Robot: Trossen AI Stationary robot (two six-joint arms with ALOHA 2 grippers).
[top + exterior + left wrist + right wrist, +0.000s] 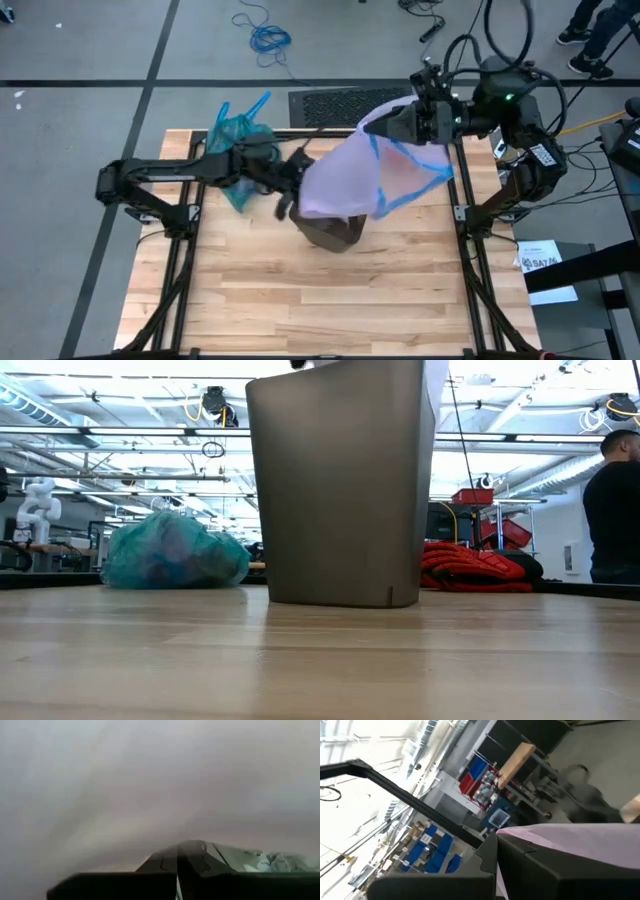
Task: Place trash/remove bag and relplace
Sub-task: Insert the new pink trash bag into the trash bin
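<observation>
From above, a dark bin [335,232] stands near the middle of the wooden table [300,310], and everything else is best placed from it. A pale pink translucent bag with a blue strip [370,170] is stretched over and above the bin, hiding most of its mouth. The right gripper [385,125] is beyond the bin toward the table's far right edge, its fingers pressed together on the pink bag's far rim. The left gripper [290,185] is just beside the bin's left side, fingers pinched on the pink bag's near-left edge. The teal-green bag [238,135], knotted with its tie handles sticking up, lies on the table to the far left of the bin, partly under the left arm. In the low view the bin [340,480] fills the centre, the full teal-green bag [175,552] sits on the table to its left, a red glove [475,570] lies to its right, and a person in dark clothing [612,510] stands at the right edge (well behind the table). The left wrist view is almost wholly veiled by pale film, with the closed dark fingers [200,860] at the base. The right wrist view shows closed fingers [530,862] clamping pink film [580,845], with shelving behind.
</observation>
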